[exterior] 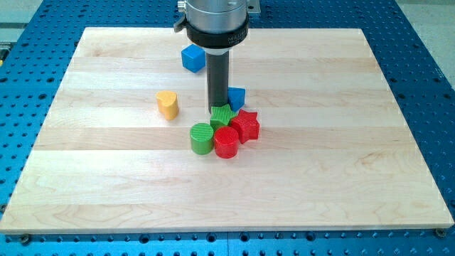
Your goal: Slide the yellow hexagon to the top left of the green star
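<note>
Pale wooden board [106,178] on blue perforated bench [426,43]. Centre cluster: green star [222,116], red star [246,126], green cylinder [202,138], red cylinder [226,142]. Blue blocks [193,57] at twelve o'clock, yellow block [168,104] at nine.

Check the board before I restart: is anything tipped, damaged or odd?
Nothing stands out. All blocks sit flat on the board. My tip rests at the green star, inside a tight cluster; the yellow block sits apart, to the view's left.
</note>
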`<move>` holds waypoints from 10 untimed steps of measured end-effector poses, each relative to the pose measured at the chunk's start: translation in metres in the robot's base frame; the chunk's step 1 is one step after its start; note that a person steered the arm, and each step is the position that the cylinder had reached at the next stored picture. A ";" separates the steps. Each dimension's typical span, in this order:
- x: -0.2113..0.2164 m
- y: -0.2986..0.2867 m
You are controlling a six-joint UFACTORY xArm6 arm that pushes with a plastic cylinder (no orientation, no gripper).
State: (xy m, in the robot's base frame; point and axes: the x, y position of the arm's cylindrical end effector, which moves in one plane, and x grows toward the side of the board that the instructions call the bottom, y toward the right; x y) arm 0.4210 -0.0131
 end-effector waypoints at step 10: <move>-0.211 0.029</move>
State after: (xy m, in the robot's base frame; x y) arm 0.2102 0.0157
